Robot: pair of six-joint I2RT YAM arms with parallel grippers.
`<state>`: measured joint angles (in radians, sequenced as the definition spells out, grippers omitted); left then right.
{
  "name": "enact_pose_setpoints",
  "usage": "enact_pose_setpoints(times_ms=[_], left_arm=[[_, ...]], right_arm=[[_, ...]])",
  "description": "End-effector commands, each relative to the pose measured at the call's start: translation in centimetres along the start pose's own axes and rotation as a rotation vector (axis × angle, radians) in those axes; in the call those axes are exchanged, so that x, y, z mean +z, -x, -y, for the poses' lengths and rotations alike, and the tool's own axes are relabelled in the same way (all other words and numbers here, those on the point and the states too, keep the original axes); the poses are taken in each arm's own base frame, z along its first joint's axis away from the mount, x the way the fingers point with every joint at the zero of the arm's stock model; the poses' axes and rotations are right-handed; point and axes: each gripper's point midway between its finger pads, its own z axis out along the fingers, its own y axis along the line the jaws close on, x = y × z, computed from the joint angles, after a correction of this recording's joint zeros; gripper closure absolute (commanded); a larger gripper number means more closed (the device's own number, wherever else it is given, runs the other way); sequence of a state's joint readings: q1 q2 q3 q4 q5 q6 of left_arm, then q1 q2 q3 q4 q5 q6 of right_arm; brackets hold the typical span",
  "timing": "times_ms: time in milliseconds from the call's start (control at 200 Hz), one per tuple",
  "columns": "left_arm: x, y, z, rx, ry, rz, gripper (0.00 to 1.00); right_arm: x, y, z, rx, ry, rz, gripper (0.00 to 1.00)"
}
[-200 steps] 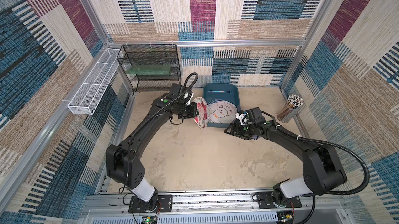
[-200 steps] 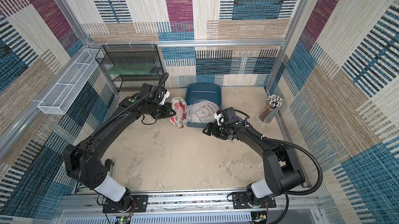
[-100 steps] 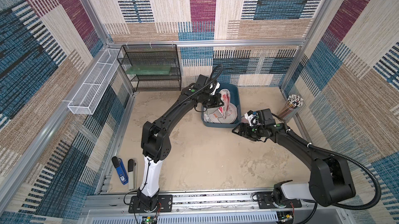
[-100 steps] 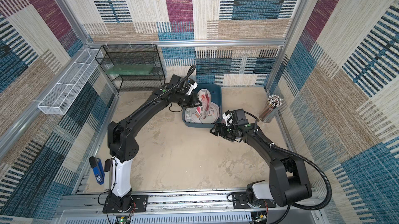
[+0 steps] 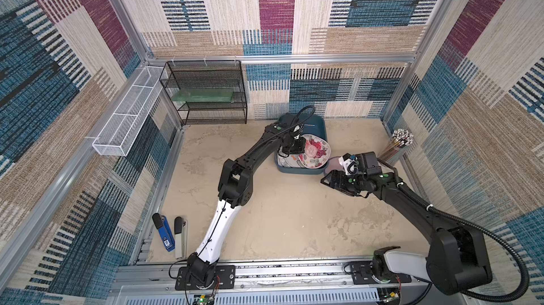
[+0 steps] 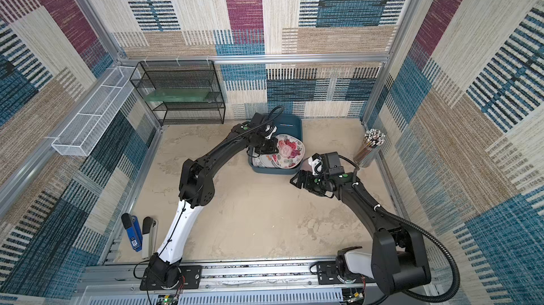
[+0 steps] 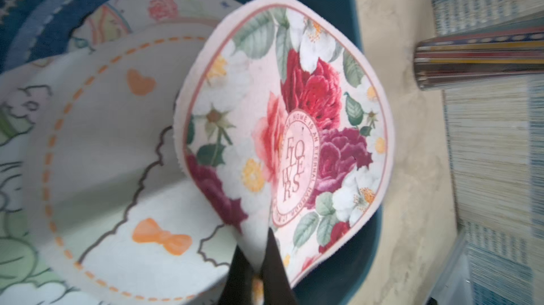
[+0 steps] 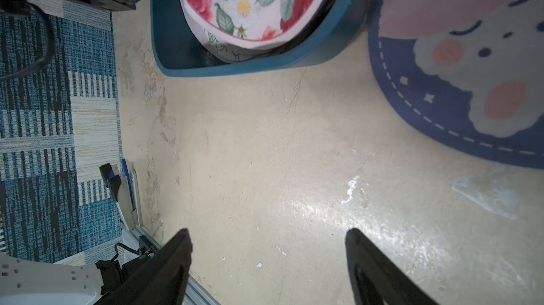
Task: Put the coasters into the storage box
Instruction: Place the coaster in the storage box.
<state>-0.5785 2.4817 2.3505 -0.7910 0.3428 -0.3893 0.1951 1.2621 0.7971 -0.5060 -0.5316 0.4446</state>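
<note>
– Left wrist view puts the storage box (image 7: 332, 0) beneath everything. Several coasters lie inside it, a white one with orange bows (image 7: 117, 156) uppermost. Which step is this?

– The drop. The floral coaster (image 7: 294, 130) hangs tilted and bowed over that pile, with the left jaws clamped on its edge. I judge the step nearly done; what remains is to part the jaws.

– Anything to mind?

– In both top views its outer side seems to reach the box's wall toward the right arm. It may lodge on the rim rather than lie flat, so nudging it inward first would help.

– And the other side?

– A navy bunny coaster (image 8: 471, 83) lies flat on the bench, just beside the box. The right jaws stand wide apart over bare bench near it, holding nothing. A mat that thin offers little edge, so I reckon a jaw tip must get under its rim.

– The room?

– Carpet-patch walls (image 5: 73, 68) in blue, maroon and beige stand on three sides. The bench (image 5: 294, 224) is mottled beige and scuffed. A black mesh rack (image 5: 206, 94) with a green slab on one shelf stands against the back wall. A white mesh tray (image 5: 126, 118) hangs on the side rail. A cup of pencils (image 5: 397, 144) stands in the far corner. What look like two staplers (image 5: 164, 234) lie at the near corner.
</note>
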Motion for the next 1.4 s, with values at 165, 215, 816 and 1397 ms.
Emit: enact_pose_setpoints(times_ms=[165,215,816,1397], left_arm=[[-0.9,-0.5,-4.8,0.041,0.188,-0.016,1.00],[-0.8,-0.5,-5.3,0.048,0.202,-0.019,1.00],[-6.4,1.7,-3.4,0.094,0.240,0.069,0.42],[-11.5,-3.2,0.7,-0.025,0.017,0.115,0.30]], right_arm=[[-0.2,0.1,0.0,-0.002,-0.002,0.002,0.15],[-0.2,0.2,-0.1,-0.004,0.001,0.001,0.15],[0.1,1.1,0.1,0.002,-0.013,0.010,0.15],[-3.7,6.8,15.1,0.368,-0.261,0.151,0.11]])
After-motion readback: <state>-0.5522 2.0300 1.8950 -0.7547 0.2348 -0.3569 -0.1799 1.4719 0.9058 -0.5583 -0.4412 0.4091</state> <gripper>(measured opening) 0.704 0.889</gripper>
